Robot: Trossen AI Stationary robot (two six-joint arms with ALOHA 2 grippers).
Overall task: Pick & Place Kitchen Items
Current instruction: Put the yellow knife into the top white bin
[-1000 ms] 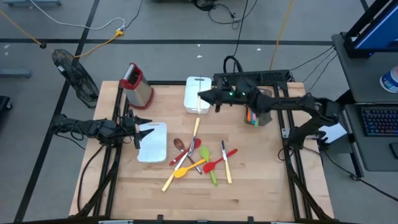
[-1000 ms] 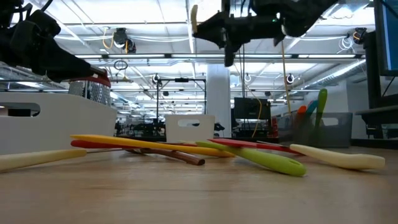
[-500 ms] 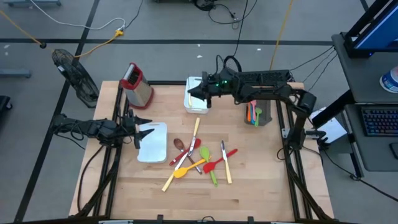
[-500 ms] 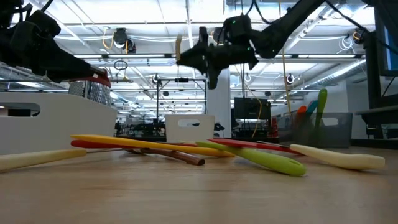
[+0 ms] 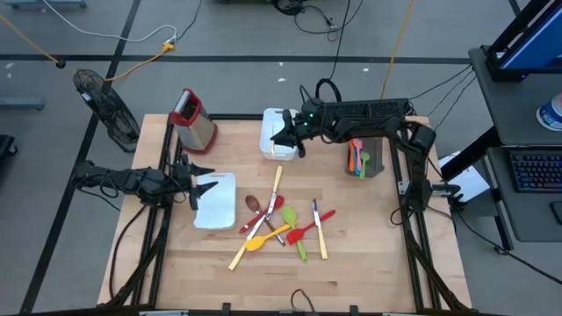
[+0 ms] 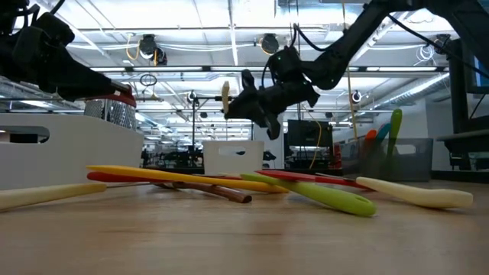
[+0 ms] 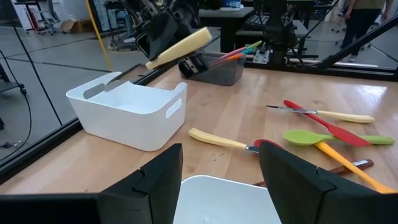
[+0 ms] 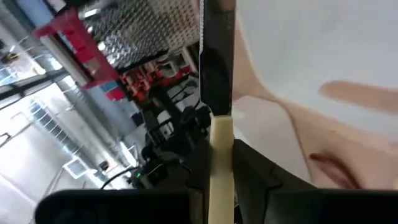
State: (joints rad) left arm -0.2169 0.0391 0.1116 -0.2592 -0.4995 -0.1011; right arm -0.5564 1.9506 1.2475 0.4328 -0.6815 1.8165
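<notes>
High view shows the right tool (image 5: pixel 288 142) reaching across the far side of the surface (image 5: pixel 351 254), poised over the white bin (image 5: pixel 274 132) that sits at about 12 o'clock from the pile of utensils (image 5: pixel 283 224). Its fingers are nearly closed on a pale wooden-handled utensil (image 7: pixel 179 47) — in the left wrist view the handle juts out of the grip at a slant, above the bin's far rim, and the right wrist view shows the pale stick (image 8: pixel 219 168) pinched between the two dark fingers (image 8: pixel 255 171). Roughly at 3 o'clock from the bin stands a dark holder (image 5: pixel 367 163) with several coloured utensils upright in it. The loose spoons and spatulas lie crossed over one another near the middle of the surface. At 9 o'clock from that pile, the left tool (image 5: pixel 195 184) waits with its fingers spread wide, empty, over a white tray (image 5: pixel 219 206). A steel grater (image 5: pixel 195 123) with a red top stands at the far left corner.
</notes>
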